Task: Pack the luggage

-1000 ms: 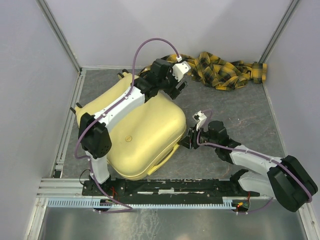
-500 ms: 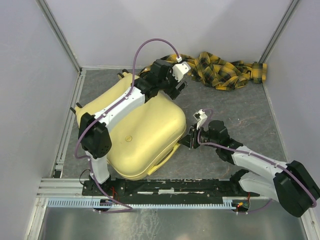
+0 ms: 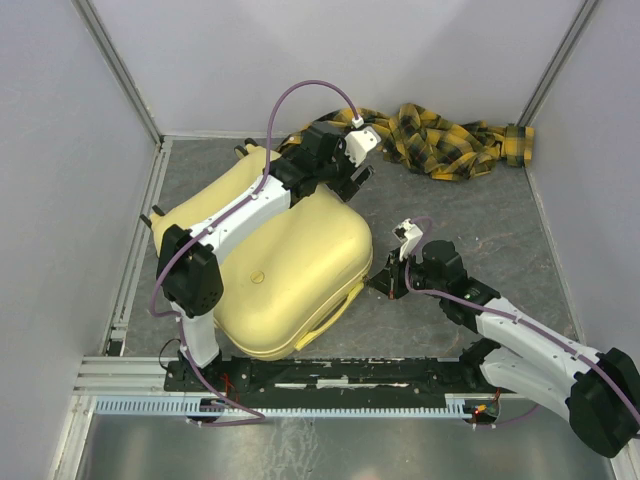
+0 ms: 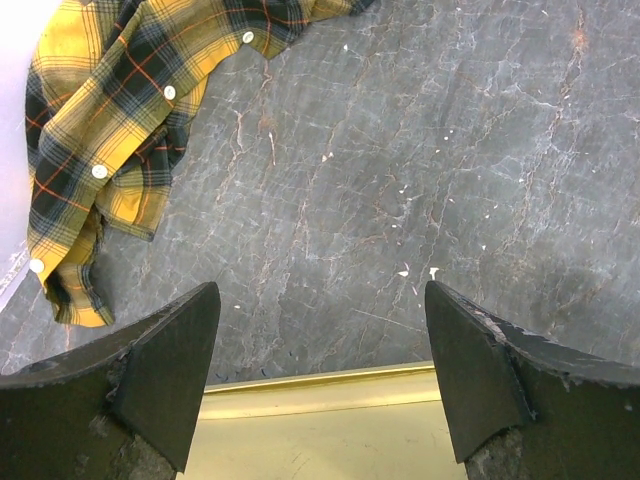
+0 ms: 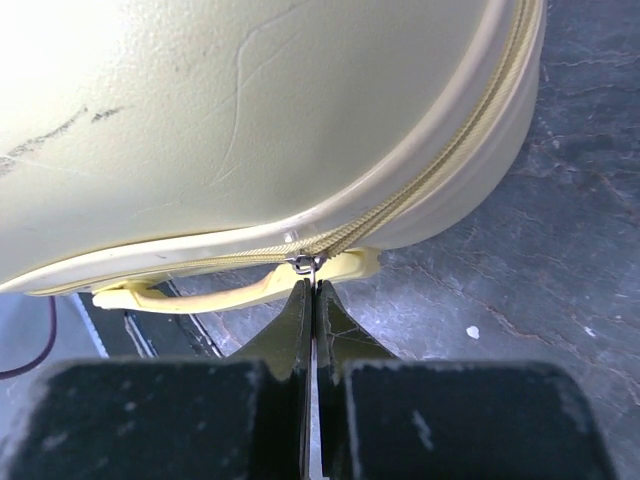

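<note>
Pale-yellow luggage [image 3: 290,270] sat left-centre on the grey table [image 3: 480,230], shell down & looking near shut, yet the plaid shirt [image 3: 445,140] lay outside it by the far wall, so packing itself looked undone imo. Over the case's far edge the left gripper [image 4: 320,295] hung w/ jaws wide, holding nothing. The right gripper [image 5: 312,300] had its jaws pinched on the zip pull [image 5: 305,264] by the handle [image 5: 200,297]; couldn't tell how much zip was left.

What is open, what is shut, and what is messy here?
luggage: lid down, lying flat.
right gripper: shut on the zipper pull.
left gripper: open, holding nothing.
plaid shirt: crumpled on the table, outside the luggage.
</note>
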You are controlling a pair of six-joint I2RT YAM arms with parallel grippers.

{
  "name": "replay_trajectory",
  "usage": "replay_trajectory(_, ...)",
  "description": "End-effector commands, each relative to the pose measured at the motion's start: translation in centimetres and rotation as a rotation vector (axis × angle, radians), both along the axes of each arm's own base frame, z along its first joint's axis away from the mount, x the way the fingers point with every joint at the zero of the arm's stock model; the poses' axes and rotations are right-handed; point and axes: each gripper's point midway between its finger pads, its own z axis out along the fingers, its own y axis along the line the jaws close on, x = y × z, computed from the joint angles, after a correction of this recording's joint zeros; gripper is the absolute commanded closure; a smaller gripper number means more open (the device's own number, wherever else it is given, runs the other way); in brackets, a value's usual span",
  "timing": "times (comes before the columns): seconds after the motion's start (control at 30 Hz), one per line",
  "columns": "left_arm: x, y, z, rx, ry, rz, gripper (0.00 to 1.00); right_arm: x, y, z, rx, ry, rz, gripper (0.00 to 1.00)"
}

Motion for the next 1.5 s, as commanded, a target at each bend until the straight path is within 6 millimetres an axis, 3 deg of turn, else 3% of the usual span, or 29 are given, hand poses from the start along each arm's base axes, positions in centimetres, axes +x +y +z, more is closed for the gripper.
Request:
replay_trajectory(0.0,0.2,0.1,3.6,-0.072,-0.069,0.018,0.11,1.9,-1.9,0.7,-0.110,-0.112,-0.070,0.98)
replay_trajectory(0.1,0.2,-0.1,3.5,-0.075,-0.064,0.016,0.11,3.4,-2.2,0.0,-0.166,-0.177,-0.080,0.98)
replay_trajectory(0.23,0.2,-0.2,3.2,-0.073,-0.056,0.013,0.12,4.1,-0.1,1.0,-0.097,-0.264,0.004,0.98)
replay_trajectory(0.43,0.3,-0.1,3.1,-0.072,-0.054,0.016,0.12,5.0,1.3,0.5,-0.054,-0.286,0.027,0.98)
replay_trajectory(0.8,0.1,-0.2,2.8,-0.068,-0.044,0.009,0.12,5.7,2.0,0.3,-0.013,-0.270,0.003,0.80)
replay_trajectory(0.93,-0.1,0.4,4.1,-0.116,-0.005,0.026,0.12,5.9,1.7,0.7,-0.024,-0.283,-0.009,0.97)
replay_trajectory(1.03,0.0,2.9,6.3,-0.205,0.065,0.044,0.11,5.8,0.9,0.7,-0.056,-0.295,-0.026,0.98)
replay_trajectory(1.17,1.6,9.7,8.9,-0.342,0.153,0.124,0.09,5.6,-0.6,0.4,-0.123,-0.318,-0.053,0.98)
replay_trajectory(1.33,5.6,19.2,8.3,-0.411,0.229,0.367,0.09,4.9,-1.2,0.4,-0.158,-0.339,-0.029,0.98)
replay_trajectory(1.47,8.1,24.2,7.2,-0.479,0.268,0.519,0.09,5.4,-1.6,0.7,-0.207,-0.383,-0.022,0.98)
